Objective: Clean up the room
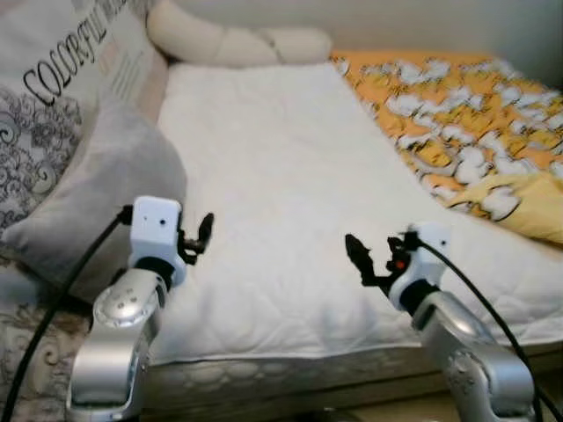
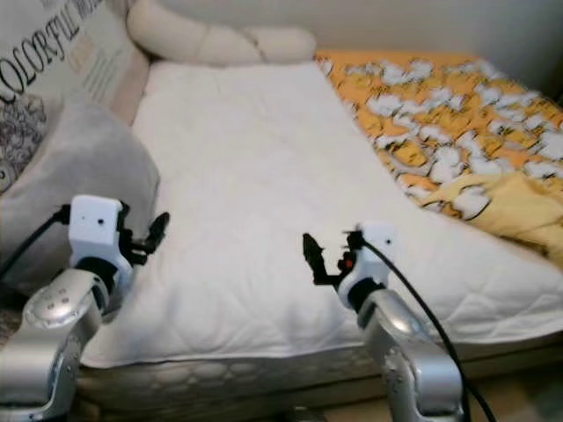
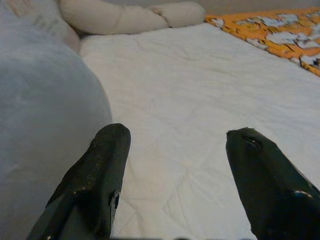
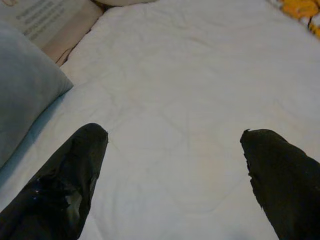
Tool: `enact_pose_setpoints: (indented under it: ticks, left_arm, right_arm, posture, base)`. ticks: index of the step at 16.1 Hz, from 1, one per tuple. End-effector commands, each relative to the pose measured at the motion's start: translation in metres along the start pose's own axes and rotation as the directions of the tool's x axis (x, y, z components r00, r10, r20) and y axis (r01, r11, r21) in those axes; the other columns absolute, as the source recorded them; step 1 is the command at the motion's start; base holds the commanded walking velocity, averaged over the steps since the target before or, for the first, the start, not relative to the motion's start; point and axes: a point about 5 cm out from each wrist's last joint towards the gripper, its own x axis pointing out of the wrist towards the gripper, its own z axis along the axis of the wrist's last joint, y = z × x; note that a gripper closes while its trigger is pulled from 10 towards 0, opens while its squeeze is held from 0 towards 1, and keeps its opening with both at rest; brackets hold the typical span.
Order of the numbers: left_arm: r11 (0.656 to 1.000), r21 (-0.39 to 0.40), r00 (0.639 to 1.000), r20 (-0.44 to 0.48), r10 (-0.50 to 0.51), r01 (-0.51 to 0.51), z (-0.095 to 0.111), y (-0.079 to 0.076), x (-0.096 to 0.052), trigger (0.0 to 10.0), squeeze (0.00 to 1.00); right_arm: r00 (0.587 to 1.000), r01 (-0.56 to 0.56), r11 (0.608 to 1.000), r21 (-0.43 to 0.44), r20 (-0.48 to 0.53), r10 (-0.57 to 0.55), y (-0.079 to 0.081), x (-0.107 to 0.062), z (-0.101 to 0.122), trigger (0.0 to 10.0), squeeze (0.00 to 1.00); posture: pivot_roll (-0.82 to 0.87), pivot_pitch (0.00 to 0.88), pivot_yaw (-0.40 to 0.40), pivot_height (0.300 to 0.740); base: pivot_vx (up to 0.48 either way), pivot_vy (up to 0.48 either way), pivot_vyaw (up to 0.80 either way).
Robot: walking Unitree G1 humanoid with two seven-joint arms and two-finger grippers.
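Silver arms reach over the near edge of the white quilted mattress pad (image 1: 281,202); left gripper (image 1: 201,236) and right gripper (image 1: 361,257) hover with fingers apart, holding nothing; a grey pillow (image 1: 106,193) lies beside the left gripper; farther right, an orange patterned blanket (image 1: 457,114) lies rumpled; cream bolsters (image 1: 229,40) sit at the head.

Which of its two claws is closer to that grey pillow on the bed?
Left. The left gripper is right beside the grey pillow, open over the white quilt. The right gripper hangs open farther off, over the quilt nearer the orange blanket.
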Motion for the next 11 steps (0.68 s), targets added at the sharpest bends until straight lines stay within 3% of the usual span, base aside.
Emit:
enact_pose_setpoints:
  ticks: [1,4,7,11]
  left_arm:
    - [0.999,0.024,0.999,-0.014,0.032,-0.032,-0.002,0.002,0.001,10.0,0.0]
    - [0.997,0.04,0.998,-0.028,0.064,-0.063,-0.004,0.002,0.001,10.0,0.0]
    - [0.997,0.054,0.998,-0.028,0.049,-0.047,-0.005,-0.003,0.0,10.0,0.0]
    - [0.997,0.027,0.996,-0.054,0.076,-0.075,-0.012,-0.001,-0.003,10.0,0.0]
  right_arm:
    - [1.0,0.01,0.999,-0.048,0.014,-0.009,-0.001,0.004,0.003,10.0,0.0]
    - [0.999,0.02,0.993,-0.119,0.038,-0.015,0.003,0.008,0.004,10.0,0.0]
    - [0.999,-0.02,0.997,-0.07,0.031,0.022,0.004,0.007,0.004,10.0,0.0]
    - [0.999,-0.017,0.997,-0.075,0.027,0.019,0.003,0.005,0.001,10.0,0.0]
  posture:
    - [-0.07,0.0,-0.051,0.74]
    - [-0.08,0.0,-0.037,0.74]
    - [-0.07,0.0,-0.043,0.74]
    - [-0.08,0.0,-0.032,0.74]
  base:
    - [0.0,-0.285,0.0]
    - [0.0,-0.284,0.0]
    - [0.0,-0.282,0.0]
    - [0.0,-0.3,0.0]
